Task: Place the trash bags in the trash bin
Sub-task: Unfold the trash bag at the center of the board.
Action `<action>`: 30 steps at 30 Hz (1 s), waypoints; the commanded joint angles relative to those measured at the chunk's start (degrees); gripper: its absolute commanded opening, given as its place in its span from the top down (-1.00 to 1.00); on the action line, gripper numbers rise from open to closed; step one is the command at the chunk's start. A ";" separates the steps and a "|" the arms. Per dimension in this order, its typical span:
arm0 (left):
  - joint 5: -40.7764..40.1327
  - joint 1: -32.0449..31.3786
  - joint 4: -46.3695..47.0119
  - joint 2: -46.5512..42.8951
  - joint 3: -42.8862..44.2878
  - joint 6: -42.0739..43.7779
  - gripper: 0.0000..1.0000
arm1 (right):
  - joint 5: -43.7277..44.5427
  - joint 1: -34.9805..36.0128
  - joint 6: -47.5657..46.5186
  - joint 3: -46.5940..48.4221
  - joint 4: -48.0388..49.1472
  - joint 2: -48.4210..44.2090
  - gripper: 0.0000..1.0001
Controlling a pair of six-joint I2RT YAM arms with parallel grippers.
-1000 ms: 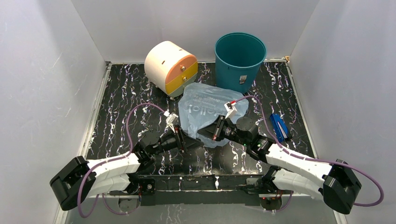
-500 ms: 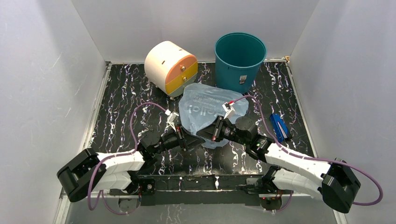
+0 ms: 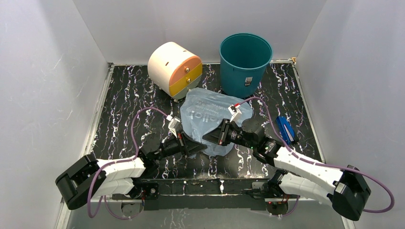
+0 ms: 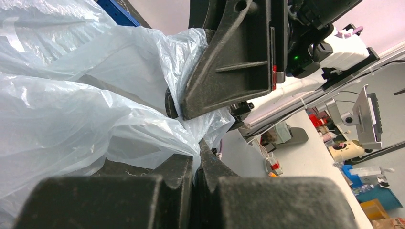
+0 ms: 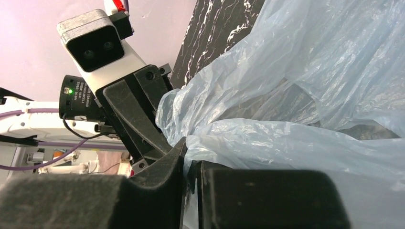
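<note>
The pale blue trash bag (image 3: 210, 112) lies crumpled on the black marbled table in front of the teal trash bin (image 3: 245, 59), which stands upright at the back. My left gripper (image 3: 198, 147) is shut on the bag's near edge; crinkled film (image 4: 71, 109) is pinched between its fingertips (image 4: 197, 149). My right gripper (image 3: 210, 136) meets it tip to tip from the right. Its jaws (image 5: 189, 157) stand a little apart, with bag film (image 5: 296, 138) lying in the narrow gap. The bag hides the table beneath it.
A cream and orange drum-shaped box (image 3: 174, 68) stands left of the bin, close to the bag's far corner. A small dark blue flat object (image 3: 285, 129) lies at the right, beside my right arm. White walls enclose the table on three sides.
My left gripper has closed on the bag's near edge. My right gripper's jaws have parted slightly. The bag's near part has shifted a little to the left.
</note>
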 commanded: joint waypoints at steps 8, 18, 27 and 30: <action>2.08 -0.27 1.30 -0.01 1.37 0.97 1.00 | -6.36 -0.32 -0.88 4.67 0.66 0.84 0.21; 1.56 -0.30 1.13 -0.68 1.02 0.81 1.00 | -6.73 -0.31 2.86 1.97 8.65 3.72 0.46; -0.97 -0.29 0.09 -1.47 0.59 1.16 1.00 | -3.66 -0.31 0.18 2.89 1.47 0.75 0.60; -1.15 -0.27 -0.30 -1.38 1.03 1.25 1.00 | -4.40 -0.31 0.21 2.76 -0.49 0.72 0.49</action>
